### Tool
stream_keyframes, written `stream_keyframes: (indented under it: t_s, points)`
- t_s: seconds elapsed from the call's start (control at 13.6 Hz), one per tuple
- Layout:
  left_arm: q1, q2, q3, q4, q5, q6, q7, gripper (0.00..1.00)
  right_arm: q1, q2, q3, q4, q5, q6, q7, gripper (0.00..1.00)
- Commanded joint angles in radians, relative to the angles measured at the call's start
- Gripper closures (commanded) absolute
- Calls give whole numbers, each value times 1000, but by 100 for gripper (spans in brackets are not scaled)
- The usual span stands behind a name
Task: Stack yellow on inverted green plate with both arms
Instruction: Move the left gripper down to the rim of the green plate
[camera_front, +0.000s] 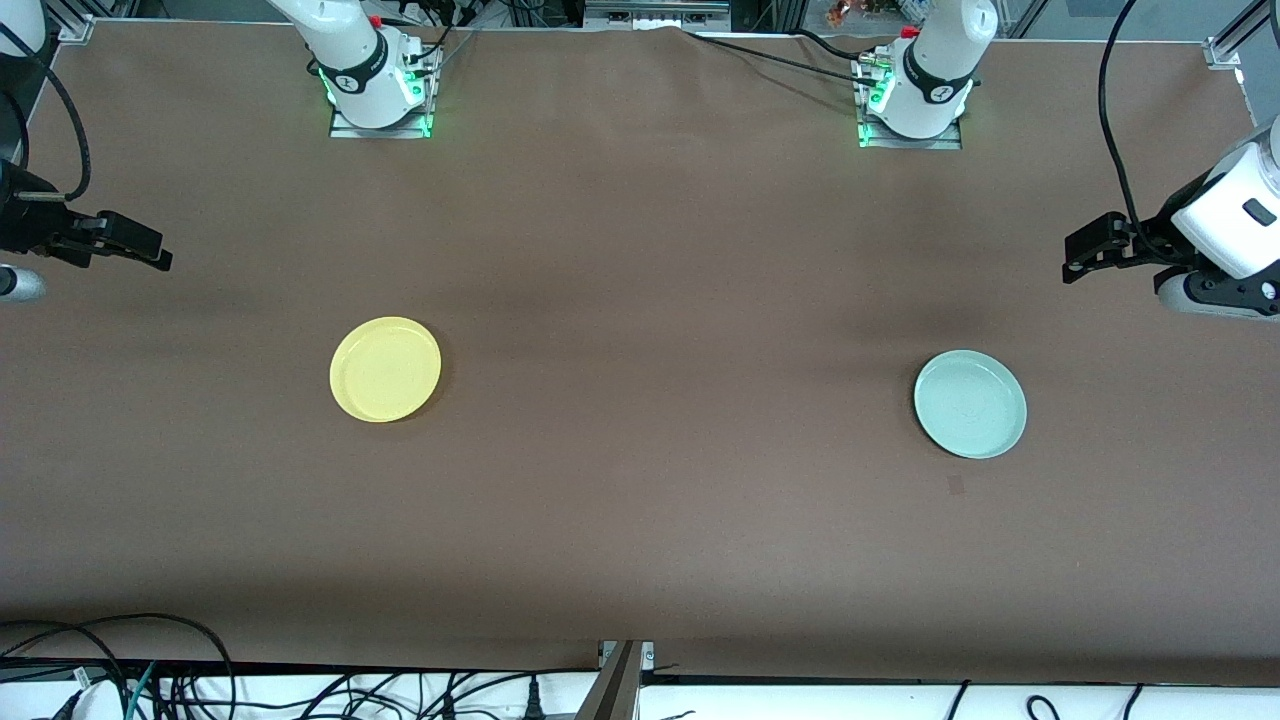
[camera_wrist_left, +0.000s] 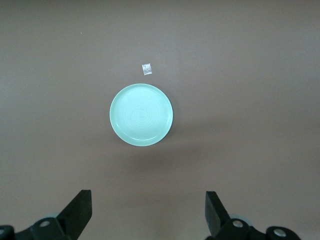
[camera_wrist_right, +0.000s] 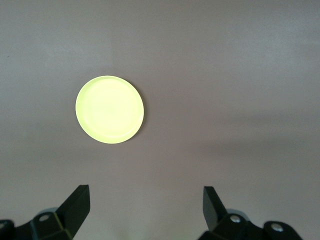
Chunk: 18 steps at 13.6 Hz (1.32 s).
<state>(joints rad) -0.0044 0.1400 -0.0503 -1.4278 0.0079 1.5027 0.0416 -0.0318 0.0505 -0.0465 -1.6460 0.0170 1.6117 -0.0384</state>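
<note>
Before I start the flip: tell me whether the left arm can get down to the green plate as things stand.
Probably yes. The left gripper hangs open above the table, and the green plate lies alone, rim up, toward the left arm's end, with only a small scrap beside it. Nothing stands between them.

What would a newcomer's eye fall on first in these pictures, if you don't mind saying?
Two bright plates lying far apart on the brown table: the yellow plate toward the right arm's end and the green plate toward the left arm's end, both rim up. Next come the open grippers hanging high at the table's ends, the left gripper above the green plate's end and the right gripper above the yellow one's.
</note>
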Motion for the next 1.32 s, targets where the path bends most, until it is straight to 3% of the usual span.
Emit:
stream_keyframes:
  t_s: [0.0,0.59,0.95,1.25]
  points:
    - [4,6,0,12,26,-22,-9,0,-2,0,5,11,1,-6,5,0]
    - [21,6,6,-85,32,-3,-26,0,-2,3,2,11,1,-3,3,0]
    - [37,4,6,-186,32,108,-29,0,-2,2,4,9,1,-12,3,0]
    - [46,7,7,-360,79,327,-49,0,-2,14,2,11,17,0,0,0]
